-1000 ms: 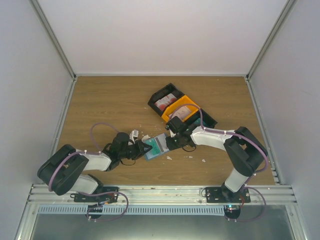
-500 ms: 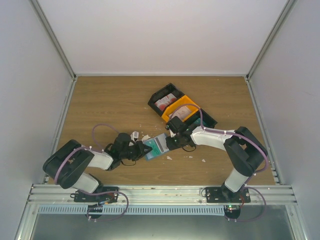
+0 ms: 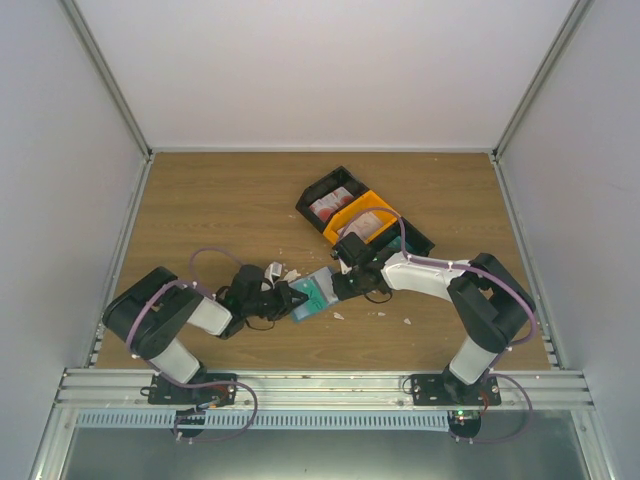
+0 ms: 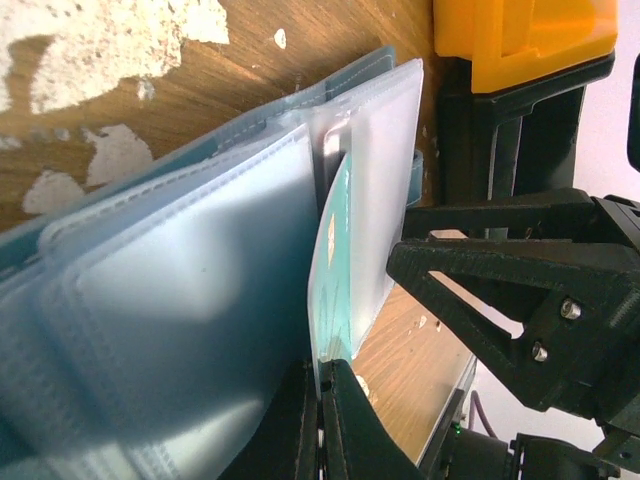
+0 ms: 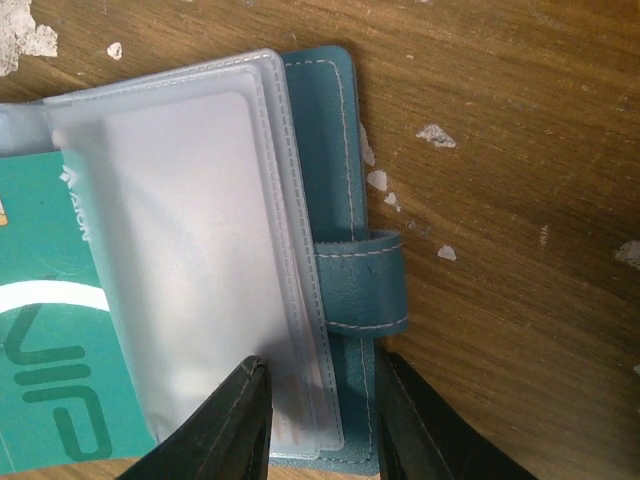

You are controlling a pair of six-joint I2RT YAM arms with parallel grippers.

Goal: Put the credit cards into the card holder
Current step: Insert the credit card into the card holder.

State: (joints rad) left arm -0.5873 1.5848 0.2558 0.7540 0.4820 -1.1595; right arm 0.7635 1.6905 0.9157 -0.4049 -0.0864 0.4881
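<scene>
wood-grain tabletop (image 3: 220, 220) fills the floor of a white-walled booth, flecked with white scraps (image 4: 90, 40), and a black-and-orange tray (image 3: 322, 190) sits toward the back. the left gripper (image 4: 322, 420) is closed tight on a teal credit card (image 4: 335, 260), pinching its near edge so the card stands edge-on in the left wrist view. the far end of the card sits between the clear plastic sleeves of the card holder (image 5: 330, 150). that holder lies open on the table between the two arms, just in front of the tray, its blue cover underneath and its frosted pockets fanned upward. the right gripper (image 5: 320, 430) has its fingers a narrow gap apart at the holder's edge, one finger over the clear sleeves and the other over the blue cover beside the stitched strap (image 5: 365, 285). i cannot tell whether it is pinching the holder or only resting on it. outside the sleeve the card shows a white curved stripe and large letters that look like "vip". a small line of white print near its top is too blurred to read.
</scene>
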